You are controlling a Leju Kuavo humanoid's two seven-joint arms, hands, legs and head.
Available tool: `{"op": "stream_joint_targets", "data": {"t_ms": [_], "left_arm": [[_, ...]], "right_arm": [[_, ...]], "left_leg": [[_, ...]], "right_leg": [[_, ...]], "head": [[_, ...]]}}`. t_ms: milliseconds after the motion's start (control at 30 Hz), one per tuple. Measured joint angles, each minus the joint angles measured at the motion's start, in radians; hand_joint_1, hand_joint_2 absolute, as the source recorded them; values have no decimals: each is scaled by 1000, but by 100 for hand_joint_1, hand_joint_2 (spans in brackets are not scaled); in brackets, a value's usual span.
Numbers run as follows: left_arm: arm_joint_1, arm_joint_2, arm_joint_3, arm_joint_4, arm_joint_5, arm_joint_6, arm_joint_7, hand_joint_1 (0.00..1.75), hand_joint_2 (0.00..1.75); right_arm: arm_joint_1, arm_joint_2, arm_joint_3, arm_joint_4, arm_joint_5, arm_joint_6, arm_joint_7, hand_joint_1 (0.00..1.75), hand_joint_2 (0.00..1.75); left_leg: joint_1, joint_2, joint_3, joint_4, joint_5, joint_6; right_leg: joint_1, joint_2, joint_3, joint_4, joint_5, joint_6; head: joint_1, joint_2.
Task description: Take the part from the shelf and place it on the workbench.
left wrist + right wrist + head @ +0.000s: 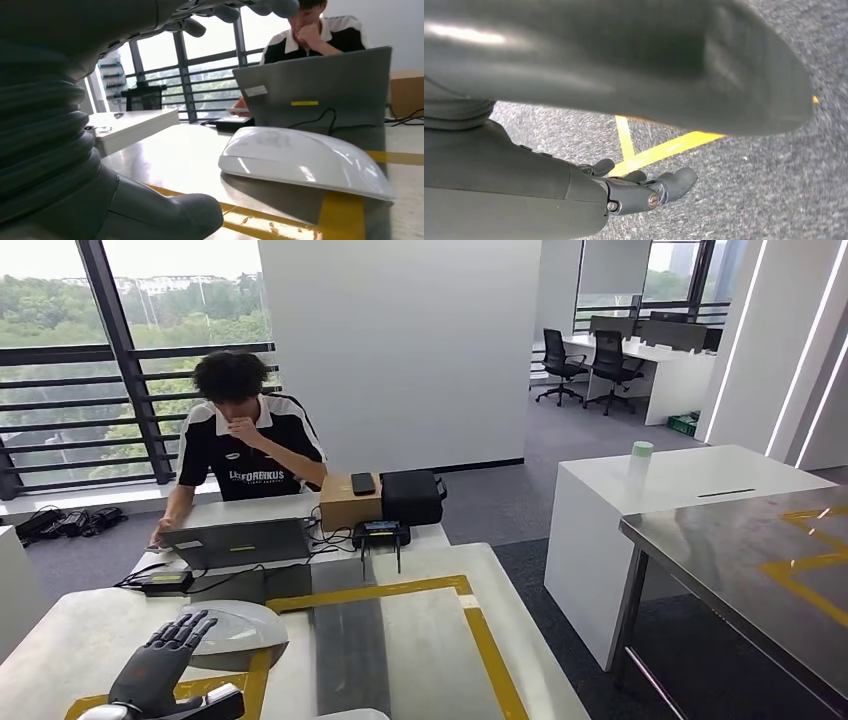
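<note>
One white domed part [235, 628] lies on the workbench [430, 640] across the corner of the yellow tape [487, 645], your left hand [160, 665] spread and empty just beside it; lift clear without nudging it; right hand [644, 192] hangs, fingers curled, empty.

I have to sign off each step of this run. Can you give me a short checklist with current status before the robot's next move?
1. Part on the workbench: the white domed part lies on the workbench by the yellow tape: ok.
2. Left robot hand released: fingers spread, beside the part, holding nothing: ok.
3. Right robot hand empty: hangs over the grey floor, holding nothing: ok.
4. Person clear of the arm: seated behind the laptop: ok.
5. Part steady: cannot tell.
</note>
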Motion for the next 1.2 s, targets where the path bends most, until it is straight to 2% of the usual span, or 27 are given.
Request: {"op": "stream_joint_targets", "data": {"t_ms": [67, 100, 133, 200, 233, 267, 300, 333, 400, 433, 467, 500, 567, 600, 633, 700, 733, 767, 800, 833, 867, 933, 967, 1033, 1100, 1133, 1200], "left_arm": [[8, 9, 0, -4, 8, 1, -7, 0, 175], [12, 15, 0, -7, 12, 1, -10, 0, 175], [16, 20, 0, -8, 15, 0, -12, 0, 175], [24, 27, 0, -11, 21, 0, -15, 0, 175], [28, 29, 0, -13, 25, 0, -15, 0, 175], [34, 29, 0, -15, 28, 1, -15, 0, 175], [39, 29, 0, -20, 30, 1, -14, 0, 175], [43, 29, 0, -25, 31, 2, -13, 0, 175], [47, 29, 0, -40, 32, 6, -7, 0, 175], [48, 29, 0, -49, 32, 8, -3, 0, 175], [50, 30, 0, -58, 33, 10, 2, 0, 175], [54, 31, 0, -66, 34, 11, 4, 0, 175], [64, 33, 0, -77, 36, 13, 7, 0, 175], [71, 34, 0, -84, 37, 13, 8, 0, 175], [76, 35, 0, -90, 37, 13, 9, 0, 175], [84, 38, 0, -99, 38, 13, 12, 0, 175], [87, 39, 0, -101, 39, 13, 14, 0, 175], [89, 41, 0, -102, 40, 12, 16, 0, 175], [91, 42, 0, -102, 41, 12, 17, 0, 175], [92, 43, 0, -102, 41, 9, 16, 0, 175], [92, 44, 0, -101, 41, 4, 13, 0, 175], [86, 48, 0, -97, 40, -6, 0, 0, 175], [81, 50, 0, -92, 41, -9, -9, 0, 175], [72, 52, 0, -77, 41, -10, -22, 0, 175], [64, 50, 0, -60, 41, -10, -26, 0, 175], [58, 48, -1, -51, 40, -10, -25, 0, 175], [46, 41, -2, -29, 37, -10, -20, 0, 175]], "right_arm": [[0, -3, -5, 0, -3, 0, -7, 0, 0], [0, -5, -6, 0, -3, 0, -10, 0, 0], [-1, -6, -7, 0, -3, 0, -12, 0, 0], [-1, -7, -10, 0, -3, 0, -13, 0, 0], [-1, -8, -12, 0, -3, 0, -11, 0, 0], [-1, -8, -14, 0, -3, 0, -8, 0, 0], [-1, -9, -16, 0, -3, 0, -4, 0, 0], [-1, -9, -17, 0, -3, 0, 0, 0, 0], [-1, -10, -20, 0, -3, 0, 5, 0, 0], [-1, -10, -20, 0, -3, 0, 5, 0, 0], [0, -11, -21, 0, -3, 0, 5, 0, 0], [1, -12, -21, 0, -3, 0, 5, 0, 0], [3, -16, -22, 0, -3, 0, 5, 0, 0], [3, -18, -23, 0, -4, 0, 5, 0, 0], [4, -20, -23, 0, -5, 1, 5, 0, 0], [3, -22, -23, 0, -8, 1, 5, 0, 0], [2, -24, -23, -1, -9, 1, 6, 0, 0], [2, -26, -23, -1, -11, 1, 6, 0, 0], [2, -27, -23, -1, -12, 1, 6, 0, 0], [2, -28, -24, -1, -12, 1, 6, 0, 0], [1, -29, -24, -1, -12, 1, 6, 0, 0], [0, -31, -24, -1, -12, 1, 5, 0, 0], [-1, -32, -24, -1, -12, 1, 5, 0, 0], [-1, -34, -24, -2, -12, 1, 7, 0, 0], [-1, -35, -24, -2, -12, 1, 17, 0, 0], [-2, -35, -24, -2, -12, 1, 23, 0, 0], [-4, -36, -25, -2, -12, 1, 35, 0, 0]], "left_leg": [[2, -1, -5, 10, -9, -8], [3, -2, -15, 32, -29, -9], [3, -3, -31, 73, -60, -9], [-1, -5, -74, 190, -133, -5], [-3, -6, -89, 238, -153, -2], [-6, -6, -91, 259, -156, 2], [-9, -6, -77, 244, -139, 8], [-12, -6, -51, 203, -113, 16], [-23, -5, 21, 77, -70, 32], [-28, -5, 43, 35, -57, 35], [-32, -5, 54, 6, -51, 37], [-36, -5, 51, 1, -44, 36], [-35, -3, 42, -12, -28, 43], [-33, -2, 37, -17, -17, 50], [-31, -1, 30, -20, -6, 55], [-30, 0, 9, -20, 11, 63], [-31, 1, -2, -18, 19, 65], [-31, 1, -13, -17, 26, 65], [-31, 1, -22, -14, 31, 65], [-31, 1, -31, -11, 36, 64], [-31, 1, -38, -8, 39, 62], [-32, 4, -50, -3, 44, 56], [-31, 5, -54, -2, 49, 50], [-28, 7, -58, -4, 60, 37], [-27, 4, -67, 7, 48, 26], [-26, 1, -79, 34, 23, 21], [-21, -5, -113, 140, -53, 10]], "right_leg": [[1, -1, -4, -6, 0, -20], [2, -2, -6, -10, 4, -28], [3, -2, -9, -14, 9, -35], [10, -3, -17, -16, 18, -45], [15, -3, -22, -16, 23, -48], [19, -3, -28, -16, 27, -50], [23, -3, -33, -16, 32, -51], [26, -3, -37, -16, 36, -52], [30, -3, -45, -16, 47, -48], [31, -3, -48, -18, 54, -44], [30, -3, -50, -21, 61, -38], [29, -3, -51, -25, 70, -32], [27, -2, -55, -31, 78, -21], [27, -2, -62, -18, 61, -16], [26, -3, -75, 14, 26, -11], [25, -5, -111, 130, -68, -5], [25, -5, -124, 189, -97, -3], [25, -6, -125, 225, -105, -2], [25, -6, -110, 228, -94, -3], [26, -6, -78, 195, -71, -6], [29, -6, -34, 133, -46, -12], [36, -6, 45, 11, -28, -26], [39, -7, 64, -25, -29, -32], [42, -8, 68, -50, -27, -38], [37, -10, 68, -65, -13, -45], [34, -12, 66, -72, -5, -50], [31, -13, 57, -74, 7, -54]], "head": [[0, 0], [0, 0], [-1, 0], [-2, 0], [-2, 0], [-2, 0], [-2, 0], [-2, 0], [-1, 0], [0, 0], [1, 0], [2, 0], [5, 0], [6, 0], [8, 0], [12, 0], [14, 0], [17, 0], [21, 0], [24, 0], [27, 0], [30, 0], [30, 0], [35, 1], [40, 2], [40, 2], [41, 2]]}}
